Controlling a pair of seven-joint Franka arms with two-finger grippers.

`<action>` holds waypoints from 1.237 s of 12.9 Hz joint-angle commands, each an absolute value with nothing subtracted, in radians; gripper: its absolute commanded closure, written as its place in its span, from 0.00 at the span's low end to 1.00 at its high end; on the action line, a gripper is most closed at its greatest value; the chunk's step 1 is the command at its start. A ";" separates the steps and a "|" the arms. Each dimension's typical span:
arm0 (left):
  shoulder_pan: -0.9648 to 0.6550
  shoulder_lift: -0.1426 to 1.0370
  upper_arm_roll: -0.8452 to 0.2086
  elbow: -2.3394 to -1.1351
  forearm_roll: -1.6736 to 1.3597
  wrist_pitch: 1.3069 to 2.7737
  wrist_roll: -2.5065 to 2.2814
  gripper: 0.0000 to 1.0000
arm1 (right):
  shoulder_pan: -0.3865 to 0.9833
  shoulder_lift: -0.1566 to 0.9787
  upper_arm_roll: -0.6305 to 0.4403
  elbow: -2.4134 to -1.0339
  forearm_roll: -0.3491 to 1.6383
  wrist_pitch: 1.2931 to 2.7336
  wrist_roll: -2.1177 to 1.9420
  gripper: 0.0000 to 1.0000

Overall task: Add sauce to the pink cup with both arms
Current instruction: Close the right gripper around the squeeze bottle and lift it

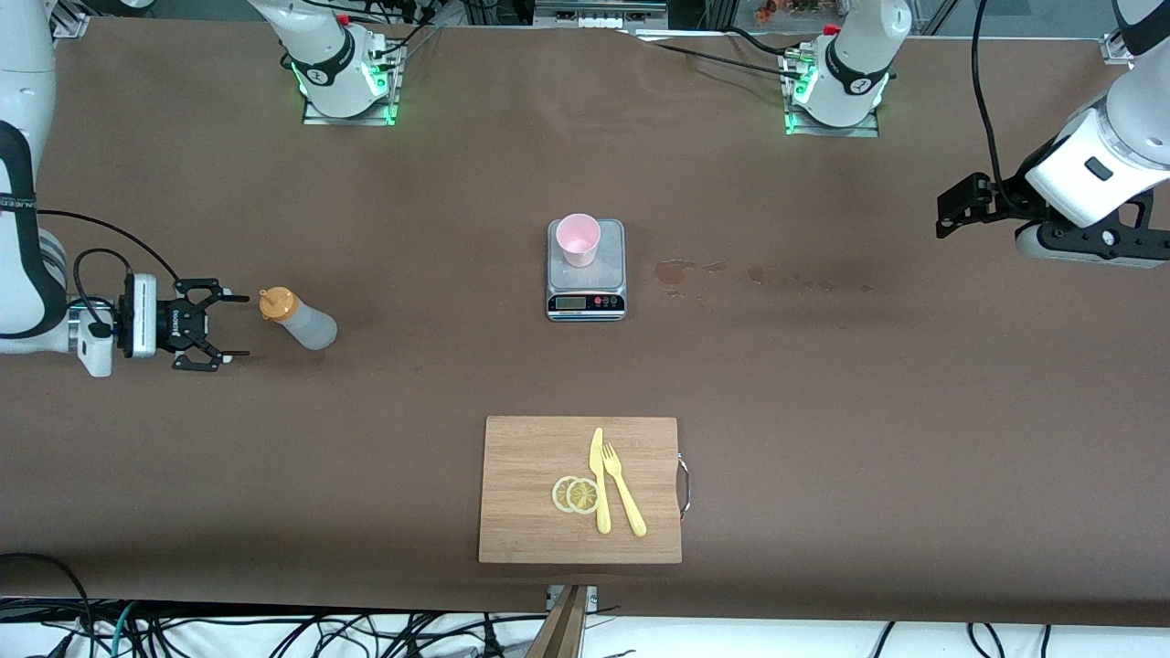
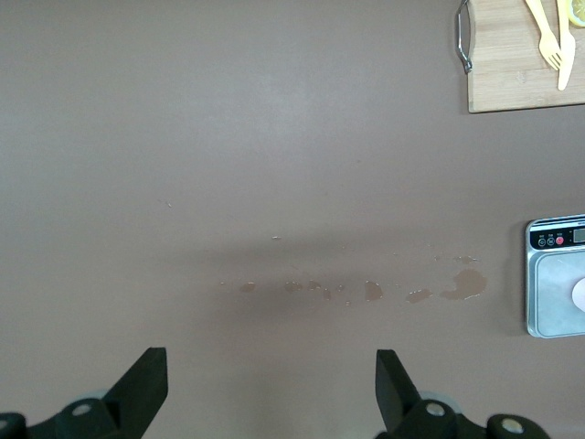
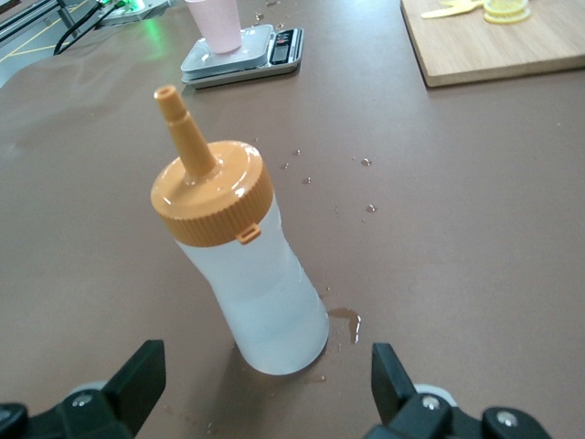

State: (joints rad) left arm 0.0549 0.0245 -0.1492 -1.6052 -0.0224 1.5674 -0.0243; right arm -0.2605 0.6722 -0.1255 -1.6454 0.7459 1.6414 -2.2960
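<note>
Brown table (image 1: 823, 411), spanning the whole front view, stained with small dried splashes (image 1: 676, 270) toward the left arm's end from the scale. White right arm (image 1: 23, 228) reaching in low at its own end of the table; white left arm (image 1: 1111, 155) raised over its end, waiting. Bamboo cutting board (image 1: 530, 493) with a metal handle, nearest the front camera, carrying a yellow plastic knife (image 1: 599, 480), a yellow fork (image 1: 623, 489) and two lemon slices (image 1: 576, 494) touching each other. Steel kitchen scale (image 1: 586, 274) at mid-table, farther from the front camera than the board. Squeeze bottle (image 1: 302, 322) of whitish sauce with an orange nozzle cap (image 3: 212, 192), standing upright on the table toward the right arm's end, a few droplets round its base. Pink cup (image 1: 579, 238) upright on the scale's plate. Right gripper (image 1: 233, 326) spread wide just beside the bottle, not touching it. Left gripper (image 2: 272, 389) likewise spread wide over bare table, holding nothing.
</note>
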 commanded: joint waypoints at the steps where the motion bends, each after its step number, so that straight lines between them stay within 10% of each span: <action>1: 0.066 0.035 -0.153 -1.575 -0.038 1.546 -0.023 0.00 | -0.256 0.681 -0.126 -1.655 0.785 1.637 -2.373 0.00; 16: 0.066 0.034 -0.155 -1.574 -0.043 1.531 -0.023 0.00 | -0.252 0.678 -0.126 -1.763 0.859 1.557 -2.591 0.00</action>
